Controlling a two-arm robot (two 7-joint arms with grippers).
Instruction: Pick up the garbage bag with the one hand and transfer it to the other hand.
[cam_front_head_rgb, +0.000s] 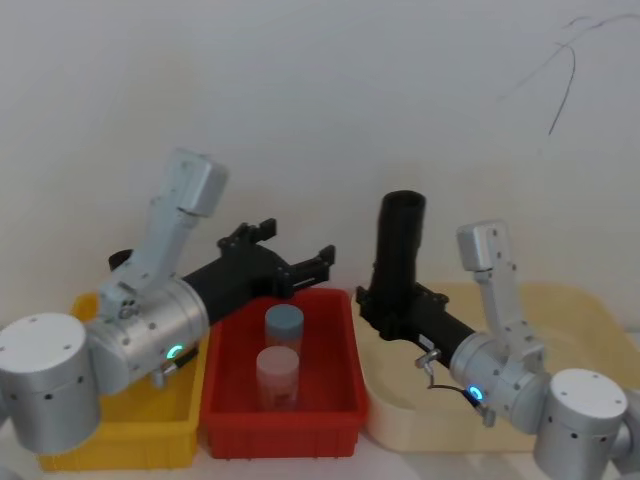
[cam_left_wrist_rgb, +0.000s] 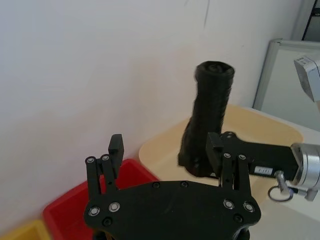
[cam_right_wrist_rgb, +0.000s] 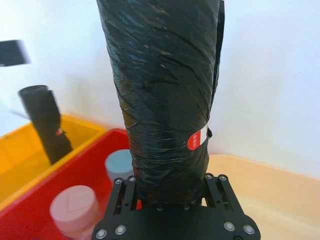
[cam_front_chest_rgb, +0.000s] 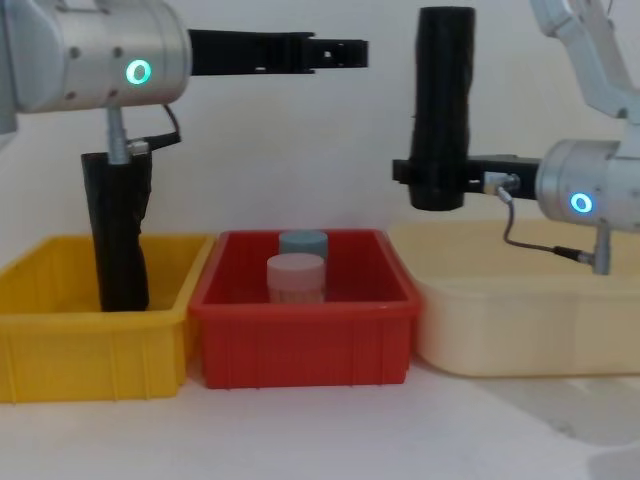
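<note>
The garbage bag (cam_front_head_rgb: 400, 250), a tightly rolled black cylinder, stands upright in the air over the near-left corner of the cream bin (cam_front_chest_rgb: 520, 320). My right gripper (cam_front_head_rgb: 385, 300), on the blue-ringed arm, is shut on its lower part; a red sticker shows on the bag (cam_right_wrist_rgb: 165, 100) just above the fingers (cam_right_wrist_rgb: 125, 192). My left gripper (cam_front_head_rgb: 297, 243), on the teal-ringed arm, is open and empty above the red bin (cam_front_head_rgb: 340, 340). It points toward the bag (cam_front_chest_rgb: 443, 100) with a gap between them.
A second black roll (cam_front_chest_rgb: 120, 240) stands in the yellow bin (cam_front_chest_rgb: 90, 340) at the left. In the red bin (cam_front_chest_rgb: 300, 320) a blue-grey-lidded jar (cam_front_head_rgb: 284, 322) stands behind a pink-lidded jar (cam_front_head_rgb: 278, 365). A white wall rises close behind the bins.
</note>
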